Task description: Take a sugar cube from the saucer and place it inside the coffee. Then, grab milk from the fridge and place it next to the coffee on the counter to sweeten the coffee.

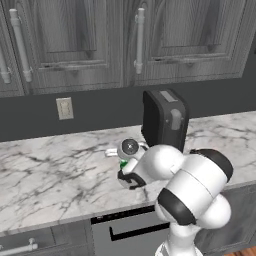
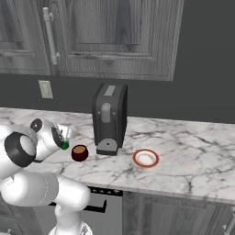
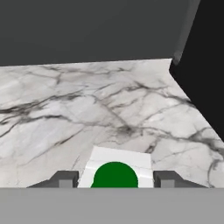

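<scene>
My gripper (image 3: pixel 114 179) is shut on the milk (image 3: pixel 117 160), a white carton whose green cap sits between the two finger tips. In the left base view the gripper (image 1: pixel 121 165) hangs low over the counter (image 1: pixel 60 175), left of the black coffee machine (image 1: pixel 165 120). A bit of the milk's green (image 2: pixel 65 144) peeks out beside the hand in the right base view. The coffee (image 2: pixel 80 153), a dark red cup with brown liquid, stands just right of the hand. The saucer (image 2: pixel 146 158) lies further right. The sugar cube and the fridge are out of view.
The coffee machine (image 2: pixel 110 119) stands against the dark wall behind the cup. Dark grey upper cabinets (image 1: pixel 75 40) hang above. Open marble (image 3: pixel 87 109) stretches ahead of the hand and left of it, and the counter's front edge (image 2: pixel 151 189) runs below the saucer.
</scene>
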Motion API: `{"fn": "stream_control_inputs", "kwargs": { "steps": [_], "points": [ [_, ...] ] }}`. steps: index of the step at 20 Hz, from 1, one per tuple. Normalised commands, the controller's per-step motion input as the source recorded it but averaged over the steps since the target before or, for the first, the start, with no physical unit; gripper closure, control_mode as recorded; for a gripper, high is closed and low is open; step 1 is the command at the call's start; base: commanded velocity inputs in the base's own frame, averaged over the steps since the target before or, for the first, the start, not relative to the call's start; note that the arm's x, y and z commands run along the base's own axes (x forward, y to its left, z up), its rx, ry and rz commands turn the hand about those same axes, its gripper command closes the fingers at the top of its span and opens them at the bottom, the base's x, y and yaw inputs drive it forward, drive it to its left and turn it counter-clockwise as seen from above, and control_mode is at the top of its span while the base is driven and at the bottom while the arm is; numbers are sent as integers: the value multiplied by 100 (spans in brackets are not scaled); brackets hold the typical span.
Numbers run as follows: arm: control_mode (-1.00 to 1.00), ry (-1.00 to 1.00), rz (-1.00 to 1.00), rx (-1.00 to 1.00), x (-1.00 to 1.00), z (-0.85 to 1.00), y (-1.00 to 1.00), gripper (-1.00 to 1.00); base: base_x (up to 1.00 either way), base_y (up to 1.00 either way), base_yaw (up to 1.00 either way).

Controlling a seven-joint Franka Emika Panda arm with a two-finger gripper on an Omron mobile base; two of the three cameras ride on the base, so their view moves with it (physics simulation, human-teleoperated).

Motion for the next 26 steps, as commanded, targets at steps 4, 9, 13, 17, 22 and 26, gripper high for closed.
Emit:
{"fn": "stream_control_inputs", "kwargs": {
  "steps": [4, 9, 13, 17, 22, 26],
  "points": [
    [-100, 2, 0, 0, 14, -44, 10, 100, 0, 0, 0],
    [-100, 1, 0, 0, 15, -39, 10, 100, 0, 0, 0],
    [-100, 0, 0, 0, -21, -26, 5, -100, 0, 0, 0],
    [-100, 0, 0, 0, -69, -14, -9, -100, 0, 0, 0],
    [-100, 0, 0, 0, -60, -1, -29, -100, 0, 0, 0],
    [-100, -7, 0, 0, -66, 4, -12, -100, 0, 0, 0]
  ]
}}
